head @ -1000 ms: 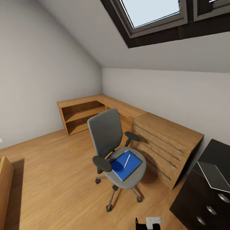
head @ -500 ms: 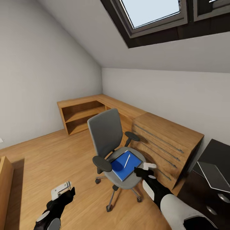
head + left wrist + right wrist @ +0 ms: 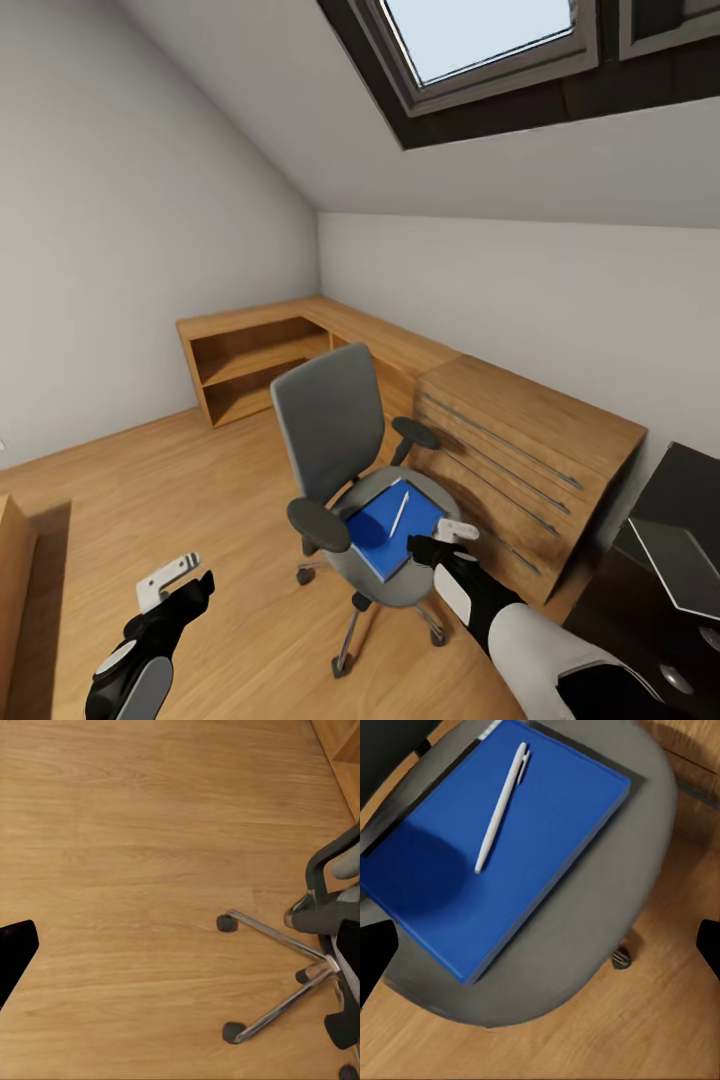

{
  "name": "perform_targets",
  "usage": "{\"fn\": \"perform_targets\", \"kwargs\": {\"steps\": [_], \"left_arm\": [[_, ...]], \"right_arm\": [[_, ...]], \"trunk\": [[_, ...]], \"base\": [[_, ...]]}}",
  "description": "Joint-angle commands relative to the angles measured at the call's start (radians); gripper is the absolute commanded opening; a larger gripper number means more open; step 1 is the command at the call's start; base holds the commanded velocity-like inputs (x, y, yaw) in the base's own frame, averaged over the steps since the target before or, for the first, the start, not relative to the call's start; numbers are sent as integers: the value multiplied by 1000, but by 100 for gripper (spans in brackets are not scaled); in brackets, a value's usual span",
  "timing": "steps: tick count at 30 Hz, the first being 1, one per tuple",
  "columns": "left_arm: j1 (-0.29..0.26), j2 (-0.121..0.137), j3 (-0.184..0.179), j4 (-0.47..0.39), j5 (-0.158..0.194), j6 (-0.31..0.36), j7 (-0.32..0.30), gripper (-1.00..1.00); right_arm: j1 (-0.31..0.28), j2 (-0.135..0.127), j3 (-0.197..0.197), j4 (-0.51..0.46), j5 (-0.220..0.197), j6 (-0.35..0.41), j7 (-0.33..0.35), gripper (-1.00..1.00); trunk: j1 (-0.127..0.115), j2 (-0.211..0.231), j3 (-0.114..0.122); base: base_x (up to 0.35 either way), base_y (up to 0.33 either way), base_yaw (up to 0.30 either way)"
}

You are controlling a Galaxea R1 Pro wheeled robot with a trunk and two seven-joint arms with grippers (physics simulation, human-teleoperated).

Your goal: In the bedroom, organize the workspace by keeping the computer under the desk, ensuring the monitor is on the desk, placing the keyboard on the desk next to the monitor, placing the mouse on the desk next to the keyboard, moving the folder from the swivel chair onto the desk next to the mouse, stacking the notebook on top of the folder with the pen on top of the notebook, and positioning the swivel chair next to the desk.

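Right fingers [image 3: 447, 535] have neared the folder [image 3: 392, 517], spread apart just beside it.

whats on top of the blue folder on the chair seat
A white pen lies loose on the folder, which rests flat on the swivel chair seat. Whatever may lie beneath the folder is covered.

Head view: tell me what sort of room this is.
Probably an attic room used as a home office or study. A skylight sits in a sloped white ceiling, a grey swivel chair stands on the light wood floor, and low wooden shelving runs along the walls.
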Motion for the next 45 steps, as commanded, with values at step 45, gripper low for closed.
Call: {"fn": "perform_targets", "kwargs": {"steps": [45], "left_arm": [[-1, 0, -27, -58, 4, 1, 13, 100]], "right_arm": [[-1, -1, 9, 4, -3, 11, -15, 100]], "trunk": [[4, -8, -4]], "base": [[181, 0, 70]]}}
